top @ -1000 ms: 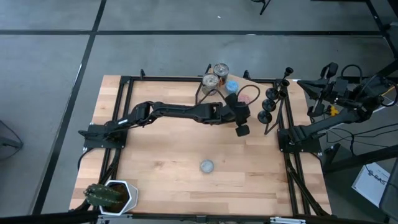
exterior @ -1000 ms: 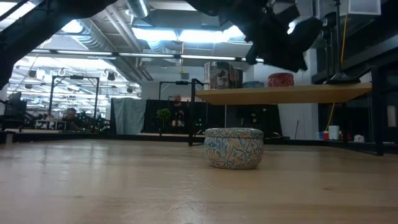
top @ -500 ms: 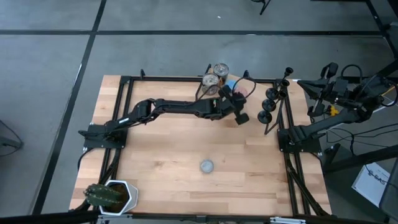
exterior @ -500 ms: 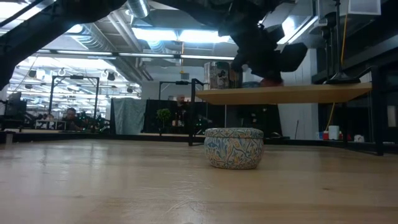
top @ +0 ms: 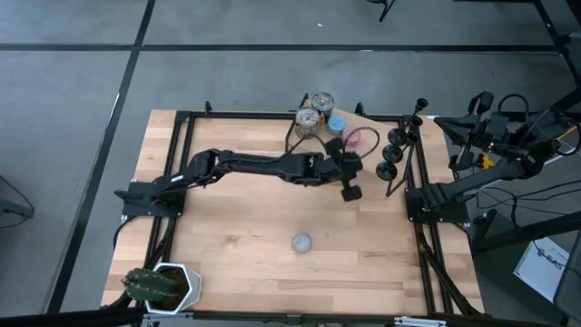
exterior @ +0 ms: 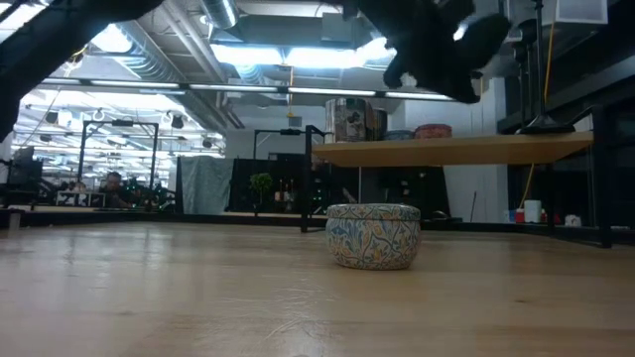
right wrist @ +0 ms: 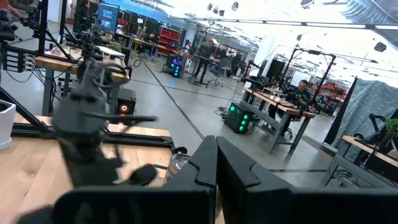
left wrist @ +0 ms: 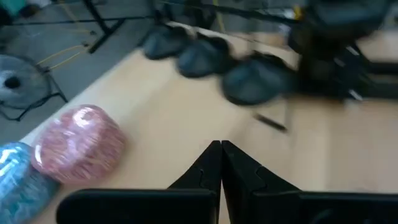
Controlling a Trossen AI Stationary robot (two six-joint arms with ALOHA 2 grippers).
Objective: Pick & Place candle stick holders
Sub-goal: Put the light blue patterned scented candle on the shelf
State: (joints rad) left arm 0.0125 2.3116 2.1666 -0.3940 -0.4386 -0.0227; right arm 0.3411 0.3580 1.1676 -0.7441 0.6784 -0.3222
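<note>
— Where are the candle stick holders (top: 396,150) seen?
— In the high view they are grouped at the far right part of the table (top: 236,254), just beside the right frame rail; in the left wrist view their dark round bases (left wrist: 252,81) are lined up ahead of the left arm's fingers, blurred.

— How are the left gripper's (top: 353,190) jaws set?
— They are pressed together with nothing held between them; the two fingers (left wrist: 208,168) are seen meeting edge to edge above bare wood. The gripper is held over the table between the holders and the patterned tin (top: 301,242), near the pink disc (top: 361,138).

— And the right gripper (right wrist: 216,162)?
— Its jaws are closed too, empty, and the arm is parked off the table's right edge.

— What else is laid out?
— Two shiny cans (top: 314,110) and a blue disc (top: 338,123) are placed at the far edge; a potted cactus (top: 156,285) is set at the near left corner. In the low view the tin (exterior: 373,235) is seen in the middle of the table.
</note>
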